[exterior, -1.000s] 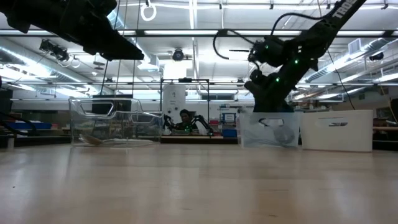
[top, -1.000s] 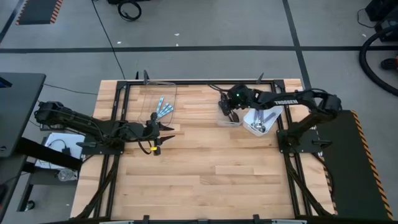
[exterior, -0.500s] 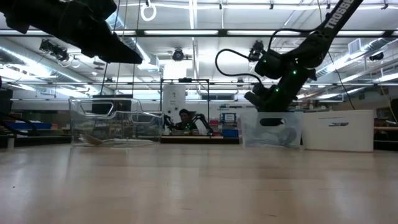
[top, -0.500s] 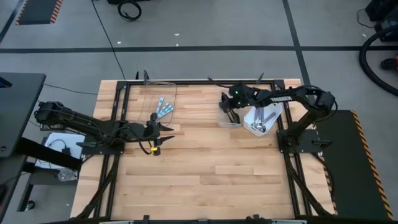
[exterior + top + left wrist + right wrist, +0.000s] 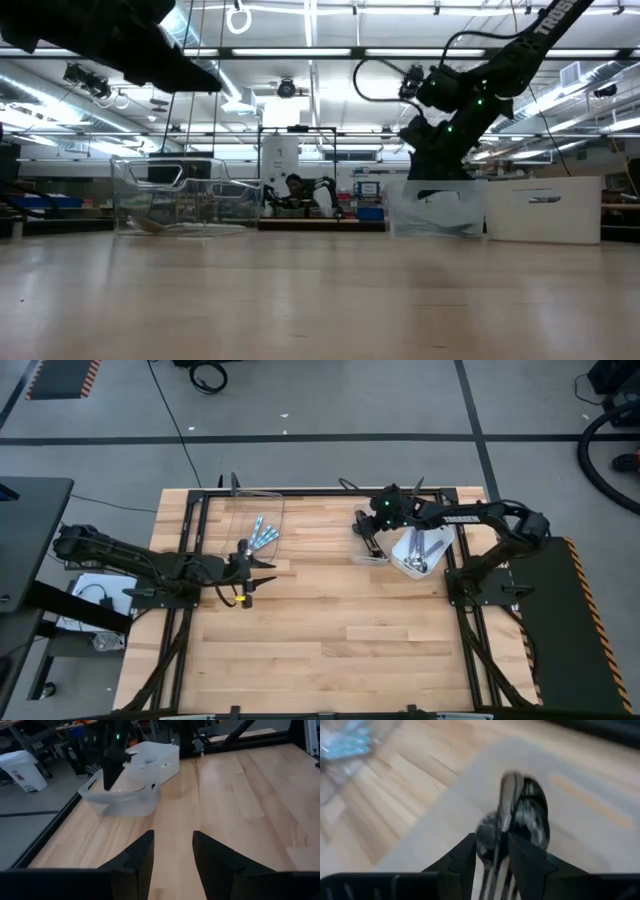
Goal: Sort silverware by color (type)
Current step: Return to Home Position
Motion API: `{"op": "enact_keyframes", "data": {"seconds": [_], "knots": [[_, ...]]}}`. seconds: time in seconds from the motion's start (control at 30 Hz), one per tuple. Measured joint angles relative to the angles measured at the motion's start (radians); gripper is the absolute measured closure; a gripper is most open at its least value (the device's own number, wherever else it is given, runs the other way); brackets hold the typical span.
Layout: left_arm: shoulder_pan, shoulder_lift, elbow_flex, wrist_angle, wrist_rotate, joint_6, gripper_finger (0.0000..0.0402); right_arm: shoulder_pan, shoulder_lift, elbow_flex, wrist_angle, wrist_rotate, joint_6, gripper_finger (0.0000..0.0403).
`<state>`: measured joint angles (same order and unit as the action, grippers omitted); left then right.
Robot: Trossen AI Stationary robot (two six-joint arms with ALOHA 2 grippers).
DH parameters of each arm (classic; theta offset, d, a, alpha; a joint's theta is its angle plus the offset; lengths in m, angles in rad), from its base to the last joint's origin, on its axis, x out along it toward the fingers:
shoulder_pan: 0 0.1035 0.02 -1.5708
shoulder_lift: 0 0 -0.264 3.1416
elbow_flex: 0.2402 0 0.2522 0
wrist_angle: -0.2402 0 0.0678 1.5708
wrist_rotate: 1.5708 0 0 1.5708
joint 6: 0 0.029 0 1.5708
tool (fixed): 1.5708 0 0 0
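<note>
right wrist view: everything smeared. dark spoons [image 5: 517,822] in the translucent bin [image 5: 570,845] read as one shiny clump, count unclear. blue-handled spoons [image 5: 345,742] are a pale blur, cut by the picture's edge. high view: silver spoons [image 5: 425,548] in the white bin [image 5: 398,565], near the table's [image 5: 330,630] far right corner, too small to count. right gripper [image 5: 370,538] covers part of the translucent bin's contents. low view: the white bin's wall hides what lies inside. both arms run off the top edge.
</note>
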<state>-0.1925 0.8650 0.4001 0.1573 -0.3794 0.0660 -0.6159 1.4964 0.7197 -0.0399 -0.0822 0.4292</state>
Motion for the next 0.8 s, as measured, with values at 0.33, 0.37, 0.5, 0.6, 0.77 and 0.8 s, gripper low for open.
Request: {"op": "enact_keyframes", "data": {"seconds": [0.33,0.37,0.5,0.6,0.77,0.8], "knots": [[0.047,-0.181,-0.169,0.031,0.000,-0.055,0.0260,0.037,-0.156,0.000,-0.009,0.008,-0.045,0.0274],[0.052,-0.204,-0.182,0.031,0.000,-0.060,0.0260,0.045,-0.176,0.000,-0.010,0.012,-0.052,0.0274],[0.061,-0.300,-0.230,0.032,-0.001,-0.081,0.0260,0.090,-0.257,0.000,-0.017,0.054,-0.091,0.0275],[0.061,-0.385,-0.264,0.025,-0.013,-0.081,0.0260,0.132,-0.322,-0.011,-0.015,0.112,-0.120,0.0275],[0.061,-0.521,-0.310,-0.006,-0.021,-0.090,0.0260,0.166,-0.465,-0.111,0.032,0.173,-0.135,0.0275],[0.061,-0.545,-0.317,-0.017,-0.025,-0.097,0.0260,0.167,-0.496,-0.132,0.043,0.172,-0.130,0.0275]]}}
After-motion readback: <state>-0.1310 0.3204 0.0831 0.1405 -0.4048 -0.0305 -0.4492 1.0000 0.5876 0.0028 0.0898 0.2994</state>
